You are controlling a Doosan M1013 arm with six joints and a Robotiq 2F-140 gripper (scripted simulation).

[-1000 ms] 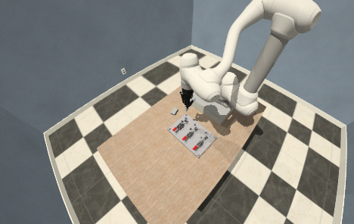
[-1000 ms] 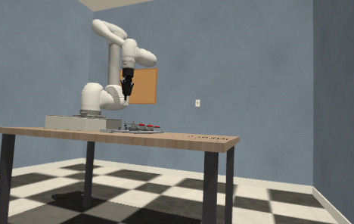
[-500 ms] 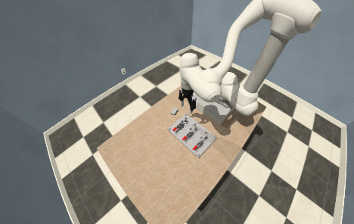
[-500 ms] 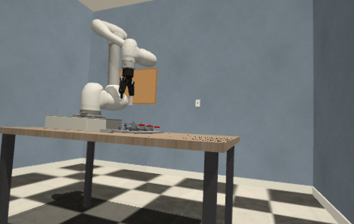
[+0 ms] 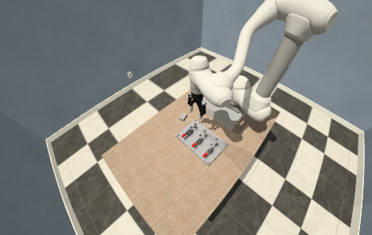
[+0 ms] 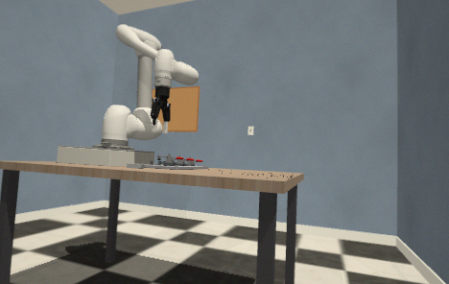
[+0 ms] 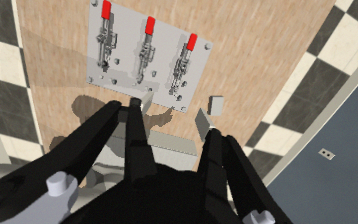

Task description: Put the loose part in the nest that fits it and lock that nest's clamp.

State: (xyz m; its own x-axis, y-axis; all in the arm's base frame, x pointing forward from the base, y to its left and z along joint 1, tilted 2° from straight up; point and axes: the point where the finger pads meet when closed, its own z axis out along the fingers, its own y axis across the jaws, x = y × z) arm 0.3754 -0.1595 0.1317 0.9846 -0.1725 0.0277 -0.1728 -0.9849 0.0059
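The loose part (image 7: 215, 105) is a small grey block lying on the wooden table just beside the fixture plate (image 7: 147, 55). It also shows in the top view (image 5: 183, 116). The grey plate (image 5: 202, 143) carries three clamps in a row, each with a red handle (image 7: 150, 24). All three nests look empty. My gripper (image 7: 175, 106) hangs well above the table, over the plate's near edge and to the side of the part. Its fingers stand partly open with nothing between them. It also shows in the top view (image 5: 196, 104) and the exterior view (image 6: 160, 115).
The arm's grey base block (image 5: 225, 117) stands on the table right behind the fixture. The table edge runs close to the loose part, with checkered floor below. An orange board (image 6: 183, 109) hangs on the far wall.
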